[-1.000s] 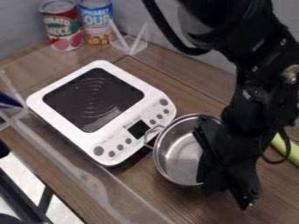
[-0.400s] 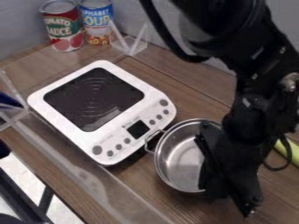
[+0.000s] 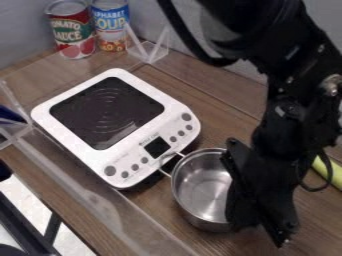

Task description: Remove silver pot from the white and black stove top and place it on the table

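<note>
The silver pot (image 3: 207,190) is off the stove top (image 3: 94,112), just past its front right corner and over the brown table (image 3: 201,85). I cannot tell whether its base rests on the wood. My gripper (image 3: 249,200) comes down from the black arm at the right and is shut on the pot's right rim. The fingertips are partly hidden behind the gripper body. The black heating surface of the stove top is bare.
Two labelled food cans (image 3: 70,28) (image 3: 111,24) stand at the back left corner. A clear plastic panel (image 3: 54,175) runs along the front left edge. A yellow-green object (image 3: 329,170) lies at the right edge behind the arm.
The gripper has carried the pot a little toward the front edge of the table, further from the stove's corner. The stove and cans have not moved.
</note>
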